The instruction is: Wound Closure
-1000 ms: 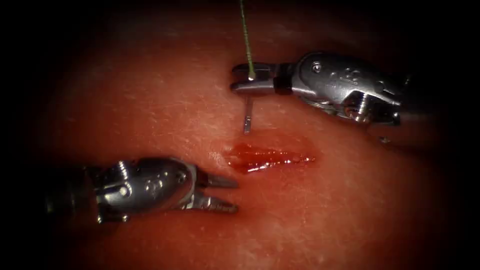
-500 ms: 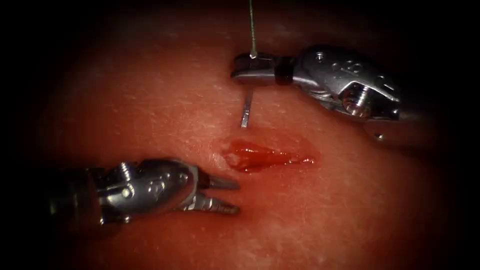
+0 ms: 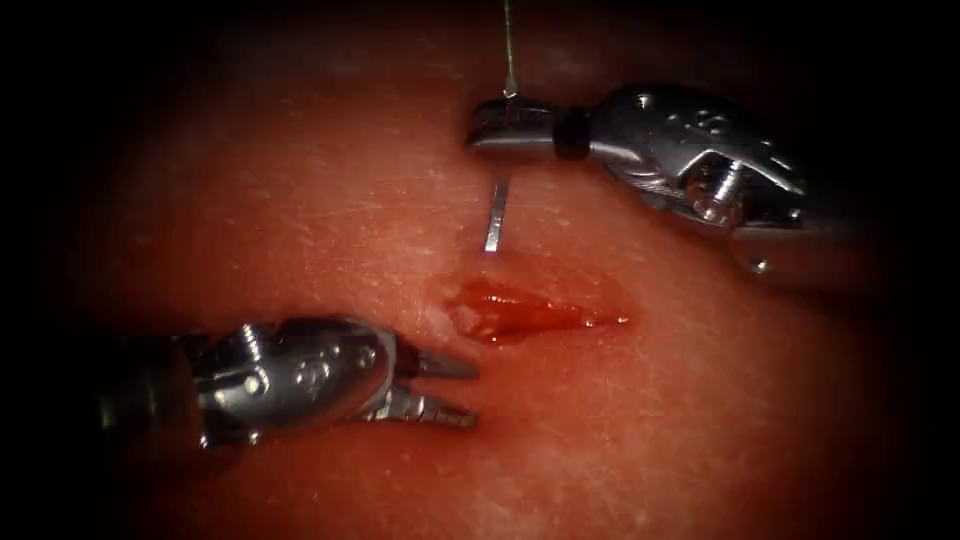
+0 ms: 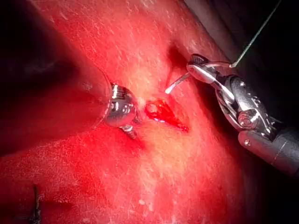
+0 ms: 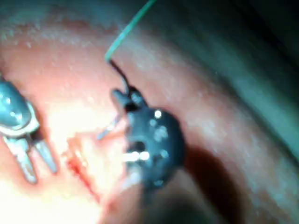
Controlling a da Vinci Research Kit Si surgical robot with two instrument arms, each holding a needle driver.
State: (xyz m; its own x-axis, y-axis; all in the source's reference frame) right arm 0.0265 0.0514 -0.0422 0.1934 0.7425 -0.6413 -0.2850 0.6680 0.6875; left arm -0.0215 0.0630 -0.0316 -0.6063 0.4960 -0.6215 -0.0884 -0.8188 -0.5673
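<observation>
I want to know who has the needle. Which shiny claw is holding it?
The right tool, above the cut. Its shut jaws grip the needle, tip hanging above the tissue. The left tool is open, holding nothing.

The endoscope looks down from above and in front; both wrist cameras look closely along their shafts, all sharing the cut [image 3: 530, 312].

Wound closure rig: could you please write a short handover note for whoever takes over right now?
Right tool: jaws shut on the needle near its thread end; thread runs up from there.
Left tool: jaws open, holding nothing, left of and below the cut.
Needle: tip just above the cut's left end, not in the tissue.
Done: no stitch shows across this cut.
Left: the whole cut lies open, red fluid in it.
</observation>
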